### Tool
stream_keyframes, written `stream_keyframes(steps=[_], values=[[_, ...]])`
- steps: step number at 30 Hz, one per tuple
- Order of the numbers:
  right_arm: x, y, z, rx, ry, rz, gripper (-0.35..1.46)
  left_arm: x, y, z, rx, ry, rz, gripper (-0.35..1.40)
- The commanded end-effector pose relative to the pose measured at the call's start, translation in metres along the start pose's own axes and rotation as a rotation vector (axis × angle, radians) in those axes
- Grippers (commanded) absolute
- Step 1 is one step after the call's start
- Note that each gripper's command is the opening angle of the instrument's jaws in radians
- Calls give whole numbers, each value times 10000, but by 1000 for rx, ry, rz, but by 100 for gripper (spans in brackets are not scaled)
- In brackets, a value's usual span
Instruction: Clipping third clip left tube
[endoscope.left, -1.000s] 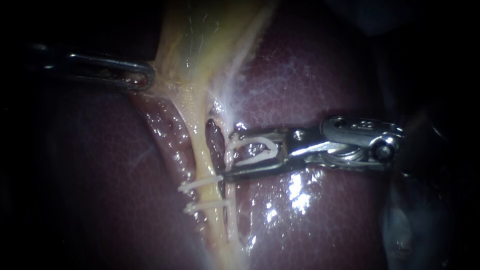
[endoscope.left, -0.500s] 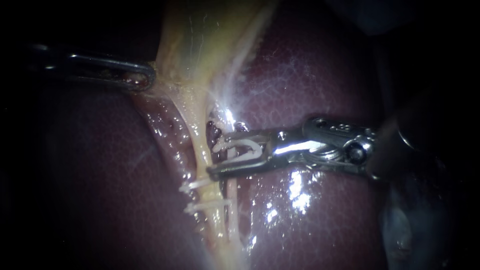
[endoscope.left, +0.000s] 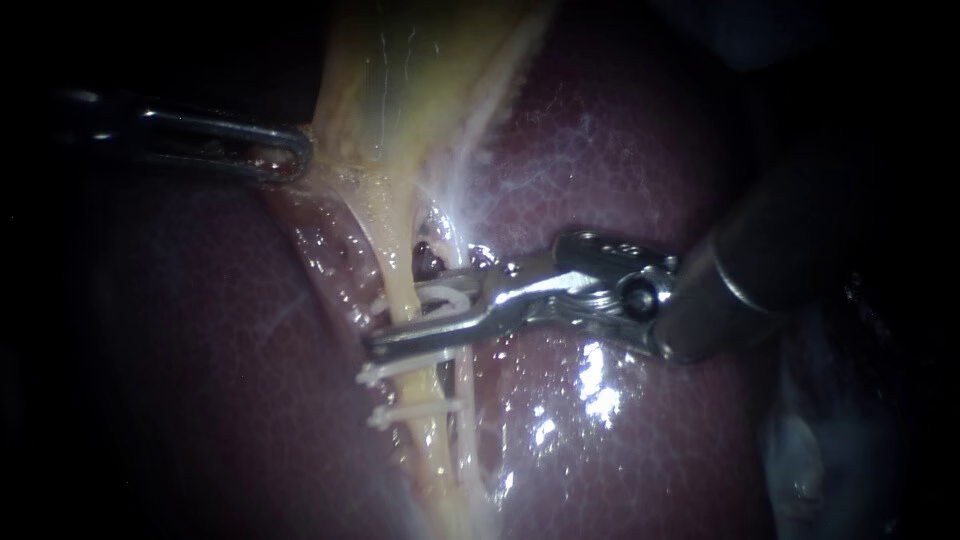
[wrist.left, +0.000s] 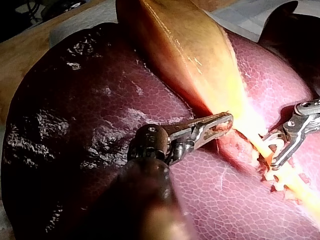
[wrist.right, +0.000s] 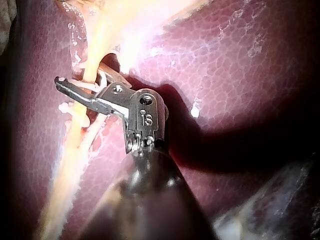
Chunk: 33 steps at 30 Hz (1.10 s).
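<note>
The yellow left tube (endoscope.left: 398, 262) runs down from the gallbladder (endoscope.left: 410, 80) over the liver (endoscope.left: 640, 170). Two white clips (endoscope.left: 400, 368) (endoscope.left: 415, 412) sit across it lower down. My right instrument (endoscope.left: 400, 318) comes in from the right carrying a white clip (endoscope.left: 440, 297) in its jaws. The jaws stand apart and straddle the left tube just above the upper clip, as the right wrist view (wrist.right: 80, 77) also shows. My left instrument (endoscope.left: 295, 160) is shut on the tissue at the gallbladder's edge, holding it taut (wrist.left: 225, 122).
A thinner pale right tube (endoscope.left: 466, 395) runs beside the left one. A dark gap (endoscope.left: 428, 258) opens between the tubes just above the jaws. Wet, shiny liver (endoscope.left: 590, 400) lies under my right instrument's shaft.
My right instrument has slid leftward with its clip, from beside the right tube until its jaws straddle the left tube. The left instrument has held still.
</note>
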Motion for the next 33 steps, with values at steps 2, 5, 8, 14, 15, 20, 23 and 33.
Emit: stream_keyframes(steps=[2,5,8,14,15,20,23,33], values=[[7,-6,4,12,18,1,49,0,0,0,0,0,0,-35],[19,-14,6,16,26,7,49,0,0,0,0,0,0,-35],[34,-24,3,18,46,16,48,0,0,1,0,0,0,-35],[54,-36,-3,15,62,17,47,0,0,1,0,0,0,-35],[54,-36,-3,15,63,18,47,0,0,0,0,0,0,-35],[52,-35,-5,16,62,17,34,0,0,1,0,0,0,-35],[51,-37,-9,18,60,17,2,0,0,0,0,0,0,-35],[49,-36,-13,2,59,-7,-35,0,0,0,0,0,0,-35]])
